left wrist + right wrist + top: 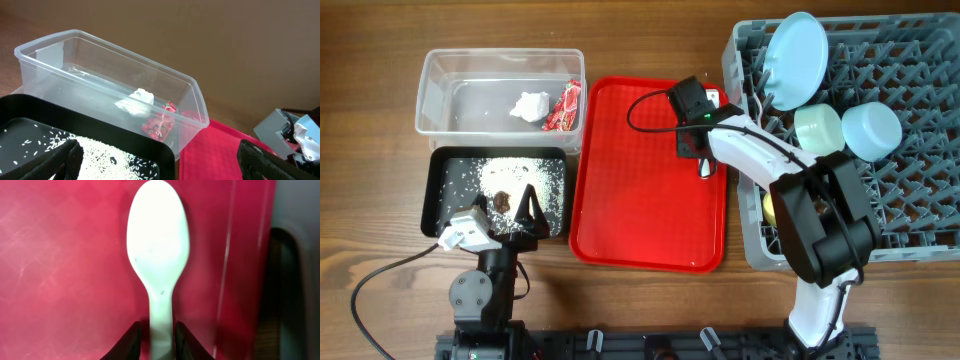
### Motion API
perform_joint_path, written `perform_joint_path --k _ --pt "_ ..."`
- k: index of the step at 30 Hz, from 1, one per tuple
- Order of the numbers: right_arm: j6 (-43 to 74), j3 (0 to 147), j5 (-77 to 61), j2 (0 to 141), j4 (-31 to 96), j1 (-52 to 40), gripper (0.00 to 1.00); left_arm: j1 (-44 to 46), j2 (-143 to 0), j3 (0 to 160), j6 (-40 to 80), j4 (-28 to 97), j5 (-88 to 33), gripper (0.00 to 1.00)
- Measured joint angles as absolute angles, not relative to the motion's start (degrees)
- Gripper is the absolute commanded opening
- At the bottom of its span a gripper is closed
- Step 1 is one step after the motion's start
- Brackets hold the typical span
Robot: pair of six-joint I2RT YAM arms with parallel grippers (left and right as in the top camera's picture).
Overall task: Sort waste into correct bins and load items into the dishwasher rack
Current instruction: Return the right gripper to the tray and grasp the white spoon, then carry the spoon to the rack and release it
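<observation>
Spoon [157,245] lies flat on red serving tray [60,255] beside dishwasher rack [920,200], right claw [159,330] closed narrow on its handle; left claw [165,160] spread wide above black tray [75,122] holding rice crumbs [110,150].

A brown wooden table [370,150] is filling the overhead frame. A clear plastic rectangular tub [428,100] is sitting on it at upper left, with a shallow black rectangular tray [432,205] lying just below it. A flat red plastic serving tray [630,190] is resting at centre, beside both. A large square grey plastic crate with upright pegs [745,60] is occupying the right side, just beside the red tray. A black cable [380,272] is looping over the wood at lower left.
</observation>
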State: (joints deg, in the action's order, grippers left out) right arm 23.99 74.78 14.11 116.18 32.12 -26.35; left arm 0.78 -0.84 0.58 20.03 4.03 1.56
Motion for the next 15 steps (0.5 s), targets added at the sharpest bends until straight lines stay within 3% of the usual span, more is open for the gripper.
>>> perform_joint_path --k 5,15 --pt "24.01 74.96 11.60 116.16 32.08 -26.35 0.09 0.78 -0.84 0.58 20.03 4.03 1.56 1.00" --pt "23.27 74.70 9.10 107.55 32.93 -26.37 0.08 0.78 -0.84 0.58 20.03 4.03 1.56 1.00"
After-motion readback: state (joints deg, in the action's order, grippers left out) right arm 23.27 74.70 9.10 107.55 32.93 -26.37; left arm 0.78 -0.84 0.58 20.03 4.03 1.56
